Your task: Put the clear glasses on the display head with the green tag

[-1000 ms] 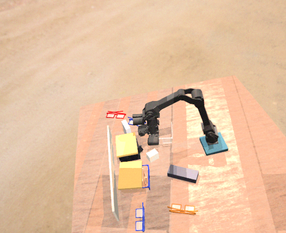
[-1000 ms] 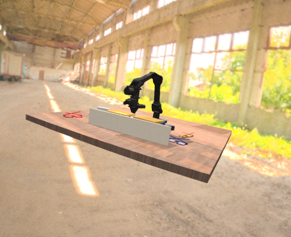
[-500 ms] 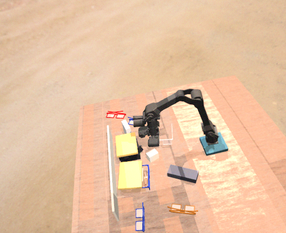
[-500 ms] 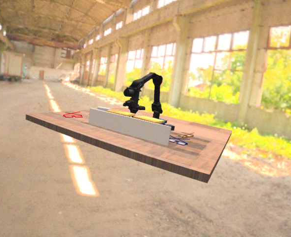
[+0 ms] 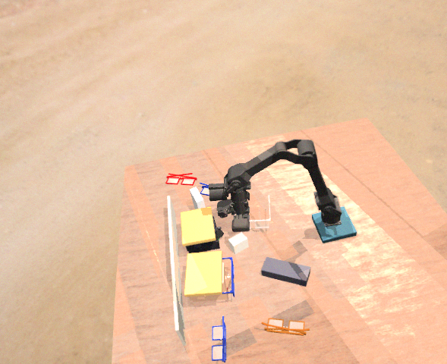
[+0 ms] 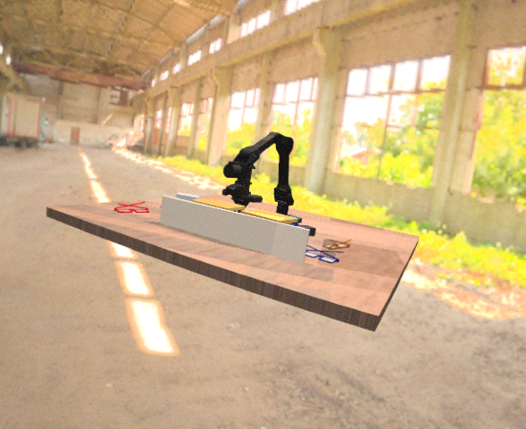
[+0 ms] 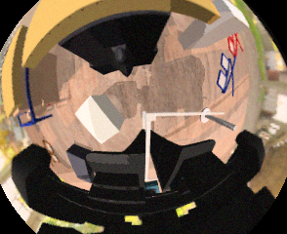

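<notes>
The clear glasses (image 5: 260,221) (image 7: 183,114) show as thin white bars beside my gripper (image 5: 240,227) (image 7: 147,133). The gripper is shut on a part of them, pointing down in front of the yellow covers; which part is hard to tell. One temple reaches back toward the arm's base. A black display head (image 5: 203,246) (image 7: 116,46) sits under one yellow cover (image 5: 197,227), with a gap to the glasses. A paler head, mostly hidden under the other yellow cover (image 5: 203,274), has blue glasses (image 5: 232,274) (image 7: 29,97) at its front. No green tag is visible.
A white block (image 5: 238,243) (image 7: 97,119) lies near the gripper; a dark grey block (image 5: 286,271) lies farther along. An upright panel (image 5: 173,250) (image 6: 230,232) stands behind the heads. A pale box (image 5: 196,197) is beside the black head. Red, blue and orange glasses lie around.
</notes>
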